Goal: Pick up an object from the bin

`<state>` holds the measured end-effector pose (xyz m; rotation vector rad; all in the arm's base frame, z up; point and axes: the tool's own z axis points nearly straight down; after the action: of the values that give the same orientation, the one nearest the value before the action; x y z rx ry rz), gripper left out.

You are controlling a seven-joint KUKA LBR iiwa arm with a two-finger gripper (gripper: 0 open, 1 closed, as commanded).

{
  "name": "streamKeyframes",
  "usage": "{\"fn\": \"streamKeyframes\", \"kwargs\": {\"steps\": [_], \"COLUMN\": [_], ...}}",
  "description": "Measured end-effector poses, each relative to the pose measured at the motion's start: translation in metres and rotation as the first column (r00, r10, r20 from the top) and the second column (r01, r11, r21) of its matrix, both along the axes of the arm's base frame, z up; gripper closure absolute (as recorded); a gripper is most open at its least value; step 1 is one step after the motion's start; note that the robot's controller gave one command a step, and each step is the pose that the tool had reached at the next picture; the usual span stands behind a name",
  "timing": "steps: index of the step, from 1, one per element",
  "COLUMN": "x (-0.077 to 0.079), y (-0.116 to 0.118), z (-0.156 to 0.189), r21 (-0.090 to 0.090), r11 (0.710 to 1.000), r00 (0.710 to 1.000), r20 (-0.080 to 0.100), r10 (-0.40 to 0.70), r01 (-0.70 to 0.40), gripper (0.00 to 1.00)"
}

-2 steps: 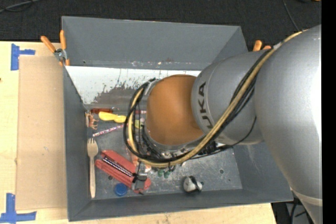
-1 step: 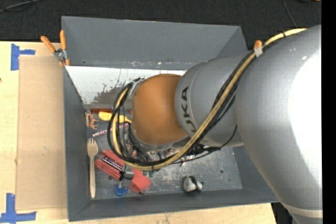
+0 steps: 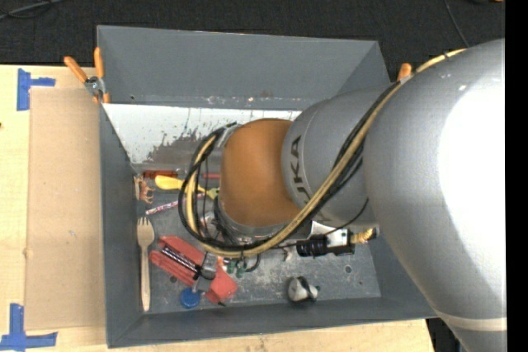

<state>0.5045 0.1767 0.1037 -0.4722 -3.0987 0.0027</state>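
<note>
My gripper (image 3: 219,260) shows as a dark part under the arm's orange cover, low in the bin's left half. Just left of and below it lies a red flat tool with black trim (image 3: 176,258), ending in a red block (image 3: 221,286) beside a blue cap (image 3: 190,298). A wooden fork (image 3: 145,260) lies along the left wall. To the gripper's right a black cylinder with white and yellow ends (image 3: 327,244) rests on the floor, and a small grey metal piece (image 3: 301,289) lies near the front wall.
The arm and its cover hide the middle of the bin. At the far left a yellow and red item (image 3: 165,180), a small coppery piece (image 3: 147,192) and a white strip (image 3: 164,206) lie together. Cables loop around the cover.
</note>
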Motion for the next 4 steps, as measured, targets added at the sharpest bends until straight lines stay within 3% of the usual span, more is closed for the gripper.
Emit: {"fn": "streamKeyframes", "kwargs": {"steps": [1,2,3,4], "x": [0.007,0.012,0.012,0.012], "y": [0.006,0.006,0.006,0.004], "z": [-0.034,-0.029,-0.029,-0.007], "r21": [0.004,0.005,0.005,0.003], "r11": [0.988,0.934,0.934,0.934], "r00": [0.988,0.934,0.934,0.934], "r20": [0.007,0.003,0.003,0.004], "r10": [-0.154,-0.358,-0.358,-0.357], "r01": [0.154,0.358,0.358,0.357], "gripper": [0.0,1.0,1.0,1.0]}}
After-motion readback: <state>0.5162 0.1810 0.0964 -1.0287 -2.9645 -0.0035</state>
